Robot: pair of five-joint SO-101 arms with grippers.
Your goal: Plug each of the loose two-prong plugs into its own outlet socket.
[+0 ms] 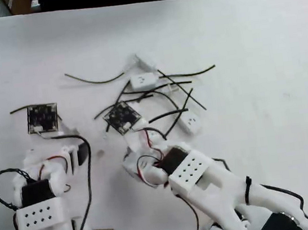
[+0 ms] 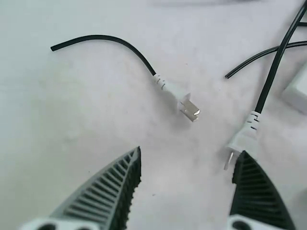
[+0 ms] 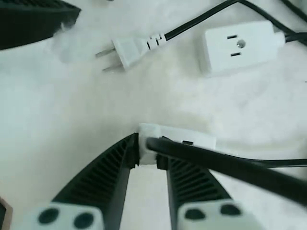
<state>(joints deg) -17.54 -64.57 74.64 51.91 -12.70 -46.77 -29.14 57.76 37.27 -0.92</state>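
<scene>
My right gripper (image 3: 147,143) is shut on a white plug at the end of a white outlet block (image 3: 177,138), and a black cord crosses over one finger. In the high view this gripper (image 1: 141,153) sits at the table's middle front. Beyond it lie a white two-prong plug (image 3: 128,49) and a white outlet socket (image 3: 240,43). My left gripper (image 2: 189,153) stands open above the table with nothing between its fingers. One white plug (image 2: 242,140) lies just off one fingertip, prongs pointing toward me. A second plug (image 2: 186,104) on a curved black cord lies farther ahead.
More white sockets (image 1: 144,81) (image 1: 191,122) and tangled black cords (image 1: 169,99) lie in the table's middle. Two dark square patches (image 1: 42,117) (image 1: 123,118) sit nearby. The other arm's dark finger (image 3: 33,19) shows in the right wrist view.
</scene>
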